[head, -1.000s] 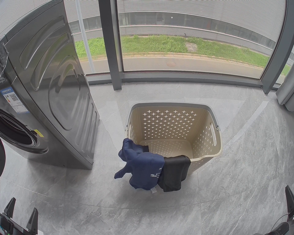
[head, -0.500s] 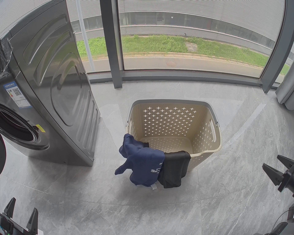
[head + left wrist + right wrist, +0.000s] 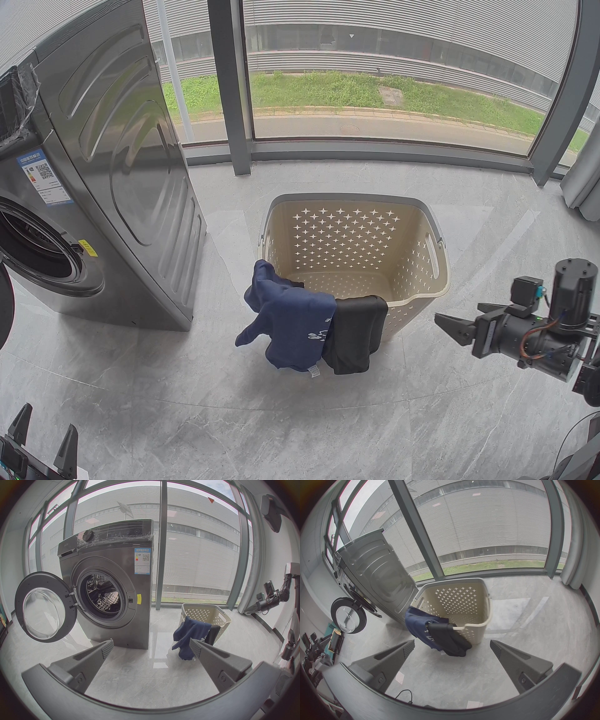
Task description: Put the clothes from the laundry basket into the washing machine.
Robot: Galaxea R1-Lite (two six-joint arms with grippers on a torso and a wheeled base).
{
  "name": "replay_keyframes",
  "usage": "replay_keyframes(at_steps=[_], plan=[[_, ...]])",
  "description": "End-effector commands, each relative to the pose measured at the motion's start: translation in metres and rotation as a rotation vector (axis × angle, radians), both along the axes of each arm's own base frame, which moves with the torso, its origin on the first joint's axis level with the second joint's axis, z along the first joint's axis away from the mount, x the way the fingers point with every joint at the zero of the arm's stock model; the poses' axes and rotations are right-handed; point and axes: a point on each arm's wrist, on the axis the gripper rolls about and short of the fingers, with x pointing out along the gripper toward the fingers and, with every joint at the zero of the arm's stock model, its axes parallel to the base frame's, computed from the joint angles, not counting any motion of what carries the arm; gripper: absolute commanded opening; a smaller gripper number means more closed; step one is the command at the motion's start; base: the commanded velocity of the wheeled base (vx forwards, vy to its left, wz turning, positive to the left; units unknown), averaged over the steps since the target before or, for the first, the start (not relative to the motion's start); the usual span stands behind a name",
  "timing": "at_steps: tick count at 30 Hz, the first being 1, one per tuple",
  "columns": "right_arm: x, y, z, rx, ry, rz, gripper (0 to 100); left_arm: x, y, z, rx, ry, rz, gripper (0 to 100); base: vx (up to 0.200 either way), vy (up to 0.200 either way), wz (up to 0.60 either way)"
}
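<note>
A soft navy garment (image 3: 290, 319) and a black garment (image 3: 353, 334) drape side by side over the near rim of the beige, star-perforated plastic laundry basket (image 3: 437, 250), their long axes hanging down outside it toward the grey marbled floor (image 3: 312, 431). The metallic washing machine (image 3: 125, 175) stands to the left of the basket. The left end effector (image 3: 49, 419) and the right end effector (image 3: 461, 317) are both released and empty.

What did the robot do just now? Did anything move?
The right gripper came down from the right, open, and swung toward the laundry basket. It took hold of nothing. The head camera also shifted a little. The blue garment and the black garment stayed draped over the basket's rim, and the left gripper stayed low, open.
</note>
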Motion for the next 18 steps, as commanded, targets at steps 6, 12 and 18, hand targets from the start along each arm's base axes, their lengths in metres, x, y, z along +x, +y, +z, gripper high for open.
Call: replay_keyframes(at_steps=[6, 12, 18], plan=[[0.028, 0.034, -0.03, -0.047, 0.105, 0.045, 100, 0.0, 0.0, -0.005, -0.003, 0.0, 0.0, 100, 0.0, 0.0, 0.0], [0.041, 0.042, -0.038, -0.036, 0.119, 0.04, 100, 0.0, 0.0, -0.005, -0.003, 0.0, 0.0, 100, 0.0, 0.0, 0.0], [0.048, 0.048, -0.051, -0.047, 0.148, 0.04, 100, 0.0, 0.0, -0.005, -0.003, 0.0, 0.0, 100, 0.0, 0.0, 0.0]])
